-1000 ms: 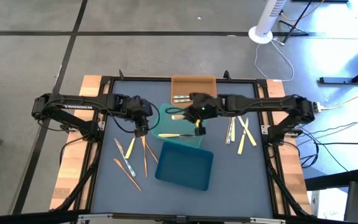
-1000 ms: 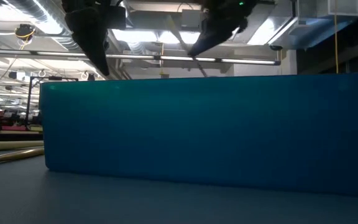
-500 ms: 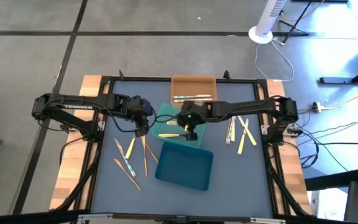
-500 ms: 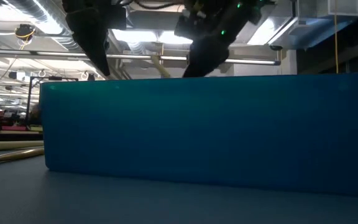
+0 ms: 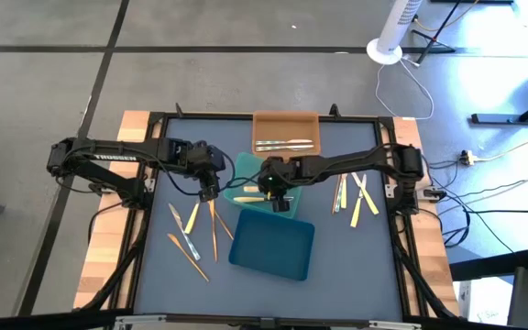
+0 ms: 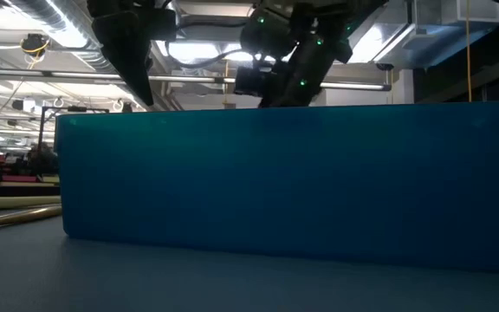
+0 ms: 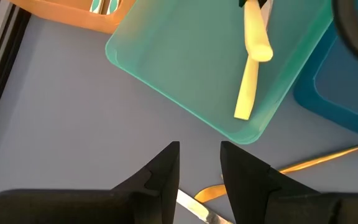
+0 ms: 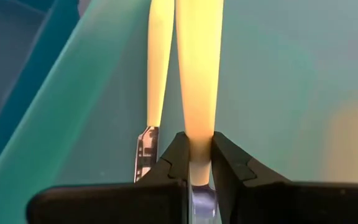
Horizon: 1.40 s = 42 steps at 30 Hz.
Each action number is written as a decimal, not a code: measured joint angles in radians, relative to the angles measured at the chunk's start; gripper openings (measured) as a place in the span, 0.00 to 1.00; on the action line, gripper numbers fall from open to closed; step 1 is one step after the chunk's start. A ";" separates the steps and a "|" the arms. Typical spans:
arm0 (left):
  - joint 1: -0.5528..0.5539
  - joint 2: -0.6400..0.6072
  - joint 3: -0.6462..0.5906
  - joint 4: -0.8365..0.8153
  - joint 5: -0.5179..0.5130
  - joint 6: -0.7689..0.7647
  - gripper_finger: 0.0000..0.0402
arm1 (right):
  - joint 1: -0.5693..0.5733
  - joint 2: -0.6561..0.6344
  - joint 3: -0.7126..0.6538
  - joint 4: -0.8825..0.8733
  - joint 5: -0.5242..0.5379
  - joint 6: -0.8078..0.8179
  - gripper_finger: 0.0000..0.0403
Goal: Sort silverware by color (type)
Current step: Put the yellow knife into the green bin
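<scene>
Right gripper (image 5: 272, 190) sits low over the teal-green tray (image 5: 242, 169), and I can see its fingers (image 8: 174, 163) pinching the end of a pale yellow utensil (image 8: 197, 68) (the wrist view shows the handle clamped tight between them). That utensil (image 5: 248, 197) reaches out across the tray's floor, with a second pale yellow piece (image 8: 157, 59) just beside it in the tray.

My left gripper (image 5: 208, 193) hangs over the table near the tray's corner, fingers (image 7: 160, 177) a little apart with nothing between them. Below it lie orange-tan utensils (image 5: 214, 225) and other pieces (image 5: 183, 240) on the mat.

Silver-grey utensils (image 5: 284, 144) rest in the orange tray (image 5: 285, 120) at the far edge. More silverware (image 5: 356, 194) lies loose by the right arm's base. The dark blue tray (image 5: 273, 243) sits nearest me and blocks most of the low view (image 6: 284, 182).
</scene>
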 joint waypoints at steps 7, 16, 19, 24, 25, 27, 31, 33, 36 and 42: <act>0.000 0.000 0.000 -0.083 0.006 -0.068 0.27 | -0.024 0.027 0.000 0.015 -0.009 0.000 0.07; 0.000 0.000 0.000 -0.237 0.017 -0.248 0.27 | -0.057 0.054 -0.001 0.024 -0.019 -0.001 0.07; 0.000 0.000 0.000 -0.245 0.029 -0.328 0.27 | -0.059 0.057 -0.001 0.019 -0.027 -0.001 0.07; -0.024 0.000 -0.009 -0.243 0.055 -0.450 0.27 | -0.059 0.071 -0.001 0.035 -0.028 -0.001 0.07; -0.031 0.000 -0.015 -0.245 0.056 -0.468 0.27 | -0.059 0.075 0.000 0.048 -0.028 -0.001 0.07; -0.049 0.000 -0.029 -0.243 0.056 -0.507 0.27 | -0.059 0.080 0.000 0.044 -0.028 -0.001 0.07; -0.085 0.000 -0.069 -0.244 0.059 -0.573 0.27 | -0.059 0.097 -0.001 0.039 -0.028 -0.001 0.07; -0.103 0.000 -0.093 -0.243 0.063 -0.604 0.27 | -0.059 0.107 0.000 0.048 -0.028 -0.001 0.07; -0.130 0.000 -0.122 -0.239 0.065 -0.644 0.27 | -0.059 0.111 -0.001 0.038 -0.031 -0.001 0.07; -0.179 0.000 -0.163 -0.232 0.065 -0.738 0.27 | -0.058 0.116 0.000 0.045 -0.035 0.000 0.07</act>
